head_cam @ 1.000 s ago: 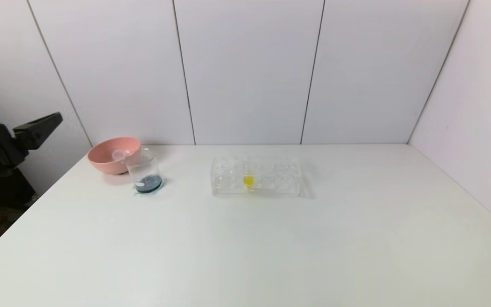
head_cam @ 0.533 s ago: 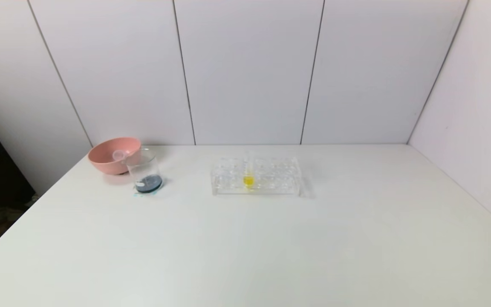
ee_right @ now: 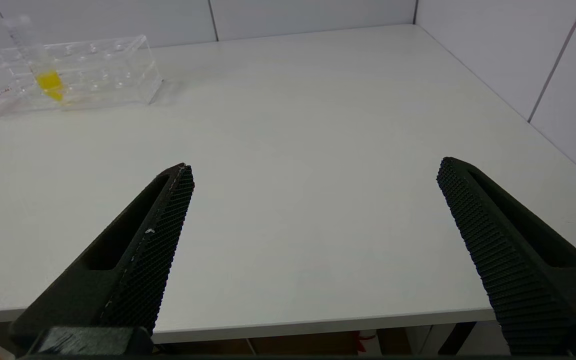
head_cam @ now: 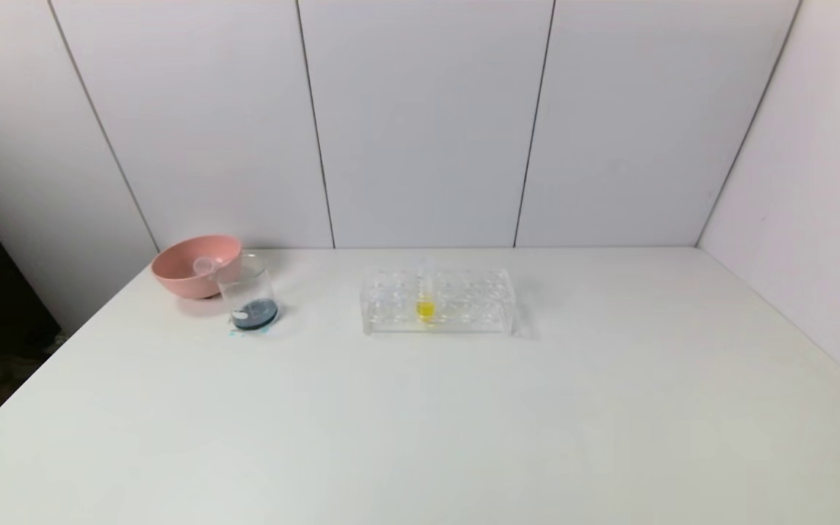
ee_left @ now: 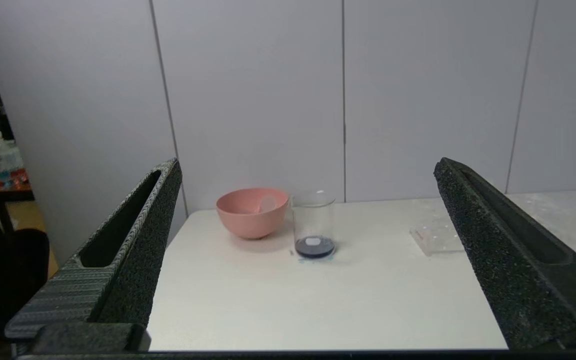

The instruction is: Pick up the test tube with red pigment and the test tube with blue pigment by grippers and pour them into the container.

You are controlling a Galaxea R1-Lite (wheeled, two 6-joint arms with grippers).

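Standing on the white table (head_cam: 420, 423) near its far left corner, the beaker (head_cam: 246, 295) holds a shallow layer of dark blue liquid at its bottom and is otherwise clear. Just behind it and to its left sits a pink bowl (head_cam: 188, 271), close enough that the two overlap in the head view; whether they touch cannot be told. A pale, translucent object lies inside the bowl, too faint to identify. To the right of the beaker, well apart from it, a clear rack (head_cam: 437, 300) rests on the table with a single tube of yellow liquid (head_cam: 425, 308) standing upright in one of its holes. No red or blue tube can be made out anywhere.

Both arms are off the table, outside the head view. The left gripper (ee_left: 308, 260) hangs beyond the table's left near edge, its two black fingers (ee_left: 133, 250) spread wide and empty, facing the bowl and beaker. The right gripper (ee_right: 313, 250) hangs at the near edge, its fingers (ee_right: 148, 250) likewise spread wide with nothing between them, facing the bare table to the right of the rack.
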